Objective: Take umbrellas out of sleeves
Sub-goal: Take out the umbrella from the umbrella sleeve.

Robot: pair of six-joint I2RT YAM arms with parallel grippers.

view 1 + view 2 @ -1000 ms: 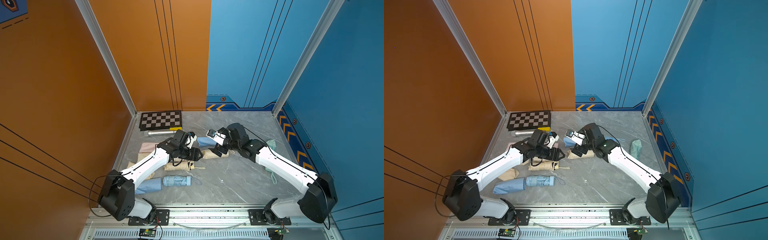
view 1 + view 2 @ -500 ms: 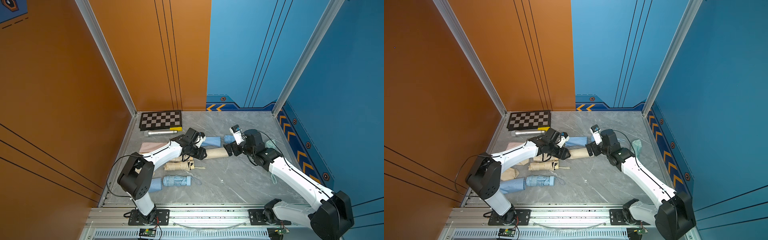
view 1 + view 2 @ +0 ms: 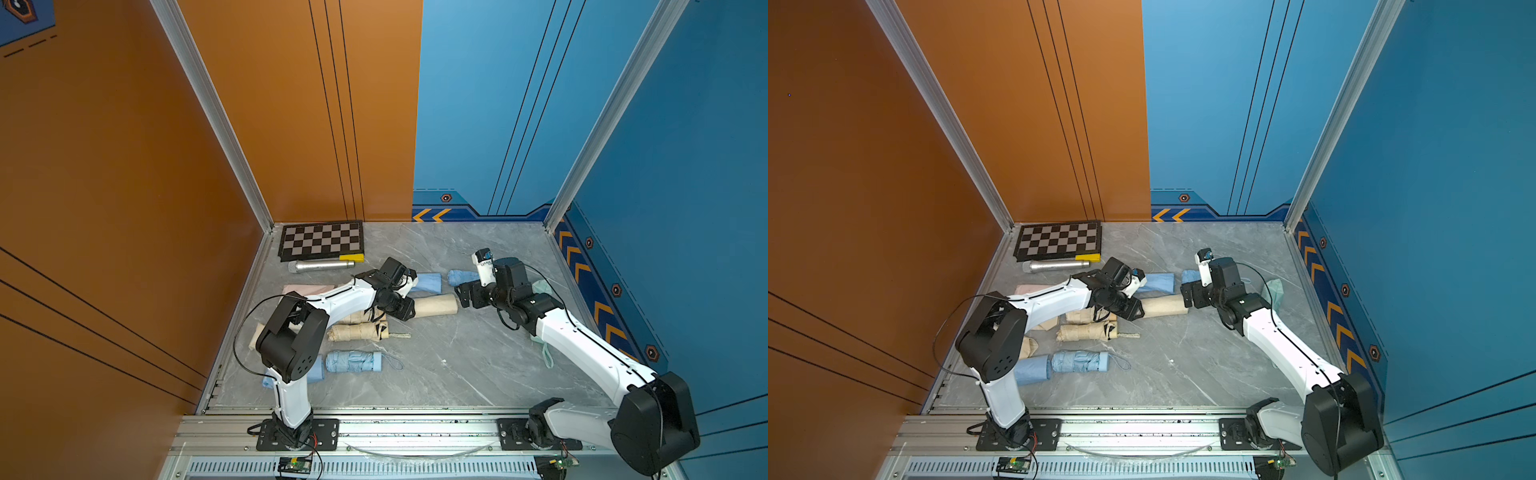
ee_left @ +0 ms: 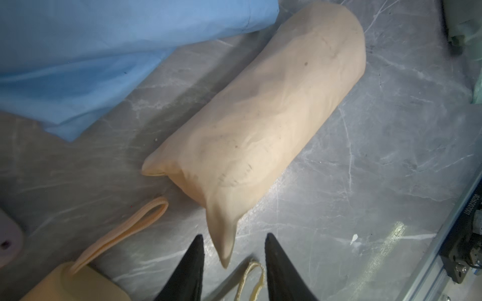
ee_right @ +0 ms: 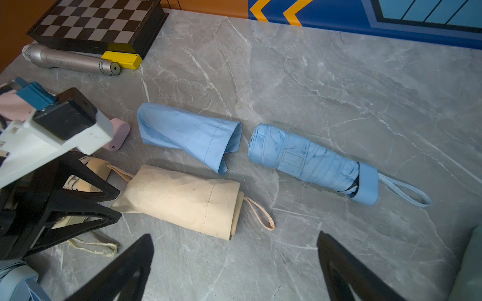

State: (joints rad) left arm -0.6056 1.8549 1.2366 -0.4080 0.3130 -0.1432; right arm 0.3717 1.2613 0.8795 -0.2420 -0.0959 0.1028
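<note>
A cream sleeve [image 5: 180,198] lies on the grey table with a cream umbrella inside; only the handle end [image 5: 236,211] and wrist cord show at its mouth. My left gripper [image 4: 233,238] is at the sleeve's closed end [image 4: 224,250]. Its jaws stand a little apart on either side of the pointed fabric corner and do not touch it. In both top views this sleeve [image 3: 434,305] [image 3: 1158,307] lies between my left gripper [image 3: 407,311] and my right gripper [image 3: 463,295]. The right gripper [image 5: 234,234] is wide open and holds nothing, just short of the sleeve's mouth.
An empty blue sleeve [image 5: 187,135] and a bare blue umbrella [image 5: 307,159] lie just behind. Cream umbrellas [image 3: 357,332], another blue umbrella [image 3: 353,360] and a pink sleeve [image 3: 307,289] sit on the left. A silver cylinder [image 3: 322,266] and checkerboard [image 3: 322,241] are at the back left.
My left gripper has come to the cream sleeve's closed end and its jaws have narrowed. My right gripper has drawn back to the right, clear of the sleeve's mouth, and stayed wide open.
</note>
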